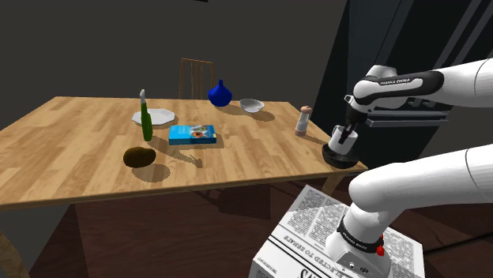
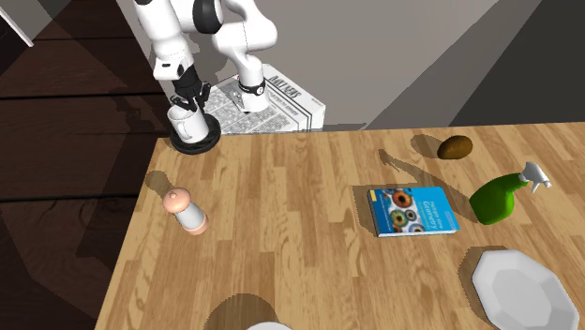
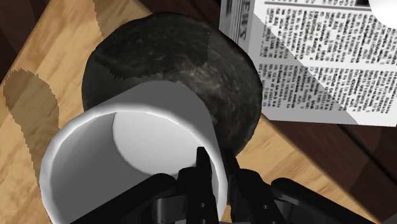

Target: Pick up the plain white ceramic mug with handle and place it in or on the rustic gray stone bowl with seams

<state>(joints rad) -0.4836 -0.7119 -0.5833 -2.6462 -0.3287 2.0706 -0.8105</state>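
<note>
The white mug (image 3: 137, 143) is held by its rim in the clenched pincer (image 3: 217, 170) over the dark stone bowl (image 3: 191, 63); if released off-centre, it could be tipped off the surface (image 3: 57, 38) corner.

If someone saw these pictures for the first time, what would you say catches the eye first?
First, the black gripper clasping the wall of a white mug over a dark, speckled bowl, at the corner of the wooden table nearest the stand. Next, the bright blue book near the table's middle, and the stand itself, wrapped in newsprint.
</note>
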